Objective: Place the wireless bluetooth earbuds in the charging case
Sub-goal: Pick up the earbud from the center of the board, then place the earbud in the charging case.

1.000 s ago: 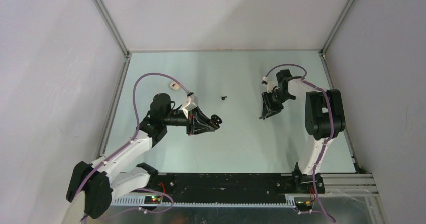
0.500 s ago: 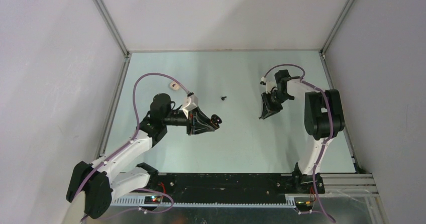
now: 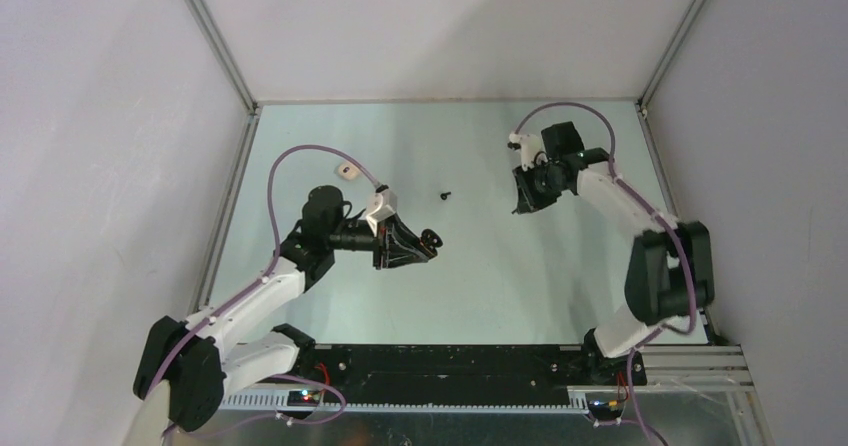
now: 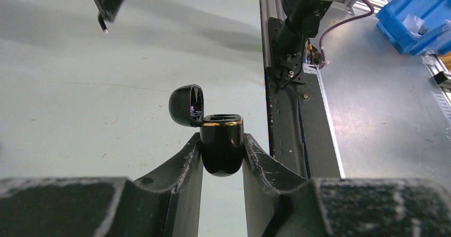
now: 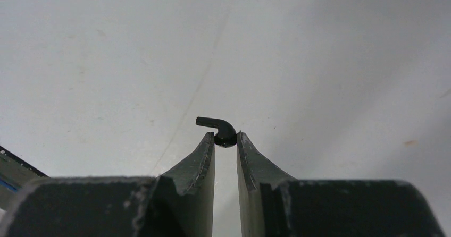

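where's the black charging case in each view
top external: black charging case left of centre, at the left gripper tips.
left wrist: lower centre, lid open, clamped between the jaws.
right wrist: not in it.
shared landmark: right gripper pinching a black earbud, top-left in left wrist.

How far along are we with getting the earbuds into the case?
Done: black case, lid open, clamped in left end effector. In hand: right end effector pinches one black earbud, well apart from the case. Remaining: insert it, then the loose earbud on the table. Case interior isn't visible.
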Robot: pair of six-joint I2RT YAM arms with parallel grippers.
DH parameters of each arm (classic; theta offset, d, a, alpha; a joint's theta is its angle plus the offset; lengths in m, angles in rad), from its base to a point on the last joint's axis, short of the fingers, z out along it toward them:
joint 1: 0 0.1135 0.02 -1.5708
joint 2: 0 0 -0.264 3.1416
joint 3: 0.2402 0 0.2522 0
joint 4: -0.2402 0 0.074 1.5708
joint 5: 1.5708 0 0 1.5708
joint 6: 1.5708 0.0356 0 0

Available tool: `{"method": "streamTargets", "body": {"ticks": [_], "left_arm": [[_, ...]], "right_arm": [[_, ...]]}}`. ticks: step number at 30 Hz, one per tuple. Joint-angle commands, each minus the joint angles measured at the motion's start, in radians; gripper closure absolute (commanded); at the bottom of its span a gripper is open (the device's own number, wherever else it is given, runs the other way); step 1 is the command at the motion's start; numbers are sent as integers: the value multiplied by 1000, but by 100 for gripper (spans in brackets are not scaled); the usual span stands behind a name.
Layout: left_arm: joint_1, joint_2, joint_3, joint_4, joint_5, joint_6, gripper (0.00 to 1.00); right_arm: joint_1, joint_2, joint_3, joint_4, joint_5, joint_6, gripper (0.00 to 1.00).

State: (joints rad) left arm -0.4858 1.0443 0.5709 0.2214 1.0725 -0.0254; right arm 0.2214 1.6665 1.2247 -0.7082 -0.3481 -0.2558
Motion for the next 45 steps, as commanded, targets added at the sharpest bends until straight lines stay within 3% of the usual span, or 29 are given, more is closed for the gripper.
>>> {"method": "streamTargets", "body": {"ticks": [1, 8, 15, 24, 30, 32, 37, 45], "left_arm": [[-10, 15, 49, 13, -14, 7, 100], [-9, 51, 58, 50, -46, -45, 100], [-10, 91, 56, 133, -63, -113, 100], [23, 98, 53, 441, -80, -383, 100], [79, 69, -52, 862, -159, -547, 100], [86, 56, -92, 952, -184, -526, 100], [87, 27, -153, 974, -229, -419, 100], [92, -13, -162, 991, -232, -380, 100]], "right_arm": [[94, -209, 13, 73, 156, -44, 80], [320, -433, 41, 117, 382, -140, 79], [543, -510, 45, 190, 518, -190, 77], [779, -459, 130, 246, 651, -304, 76], [862, -381, 304, 198, 680, -346, 75], [882, -355, 359, 175, 688, -352, 75], [934, -294, 467, 106, 717, -386, 75], [993, -263, 463, 104, 748, -419, 74]]}}
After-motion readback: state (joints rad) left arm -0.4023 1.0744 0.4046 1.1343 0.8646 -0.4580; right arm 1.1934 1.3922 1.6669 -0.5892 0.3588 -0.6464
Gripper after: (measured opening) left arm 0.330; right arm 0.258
